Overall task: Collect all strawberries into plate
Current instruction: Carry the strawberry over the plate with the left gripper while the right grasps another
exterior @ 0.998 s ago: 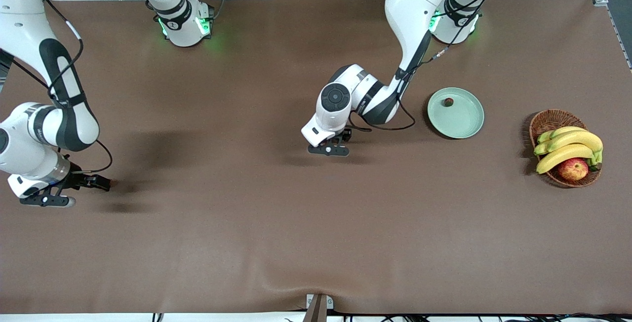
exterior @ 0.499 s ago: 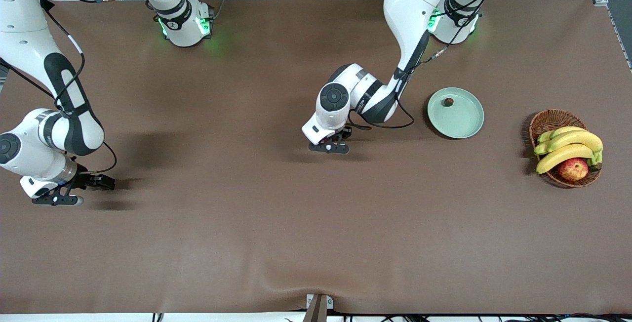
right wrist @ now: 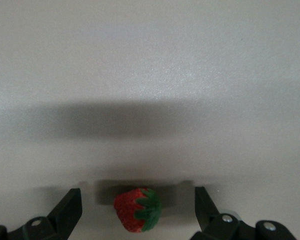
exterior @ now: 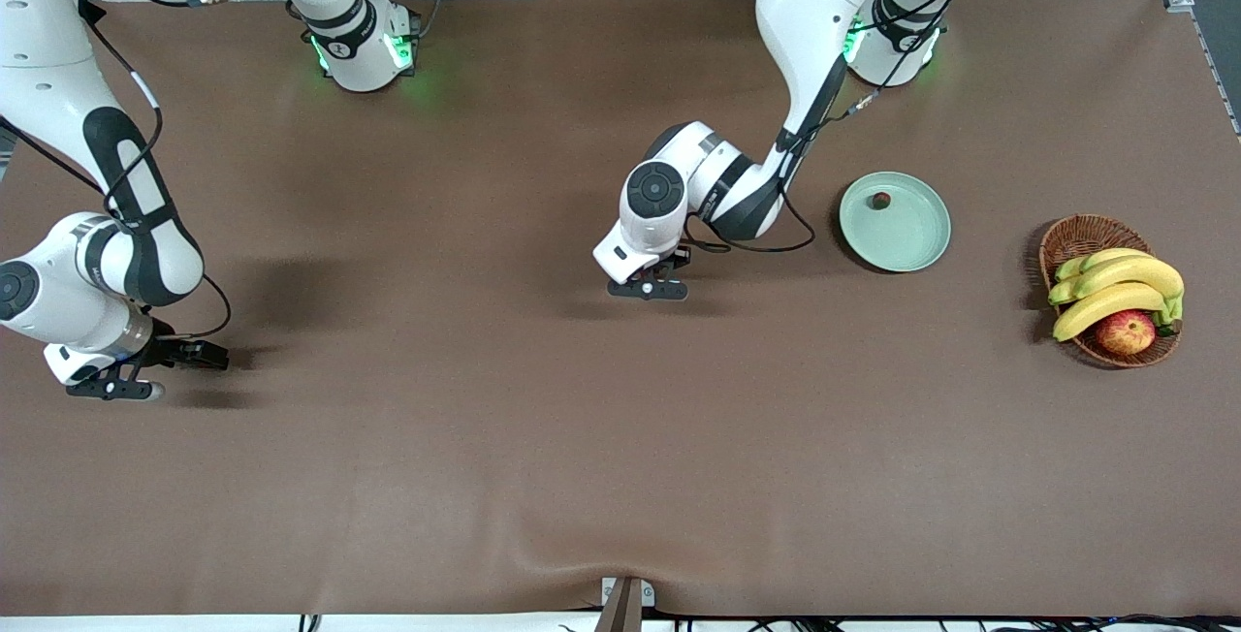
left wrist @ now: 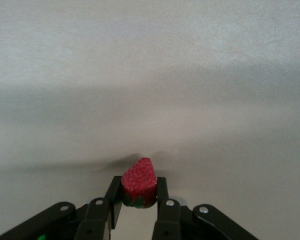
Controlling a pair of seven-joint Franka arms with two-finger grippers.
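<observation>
The pale mint-green plate (exterior: 906,239) lies toward the left arm's end of the table, with one strawberry (exterior: 880,200) in it. My left gripper (exterior: 648,289) is low over the table middle, beside the plate. In the left wrist view it (left wrist: 138,186) is shut on a second strawberry (left wrist: 139,177), tip outward, close to the cloth. My right gripper (exterior: 110,387) is low at the right arm's end. In the right wrist view it (right wrist: 137,197) is open, its fingers on either side of a third strawberry (right wrist: 136,210) that lies on the table.
A brown wicker basket (exterior: 1076,237) with bananas (exterior: 1115,288) and a red-yellow apple (exterior: 1125,331) stands at the left arm's end, nearer to the front camera than the plate. The brown cloth has a ridge at the front edge (exterior: 620,564).
My right gripper has shifted a little toward the table middle and away from the front camera. My left gripper has barely moved.
</observation>
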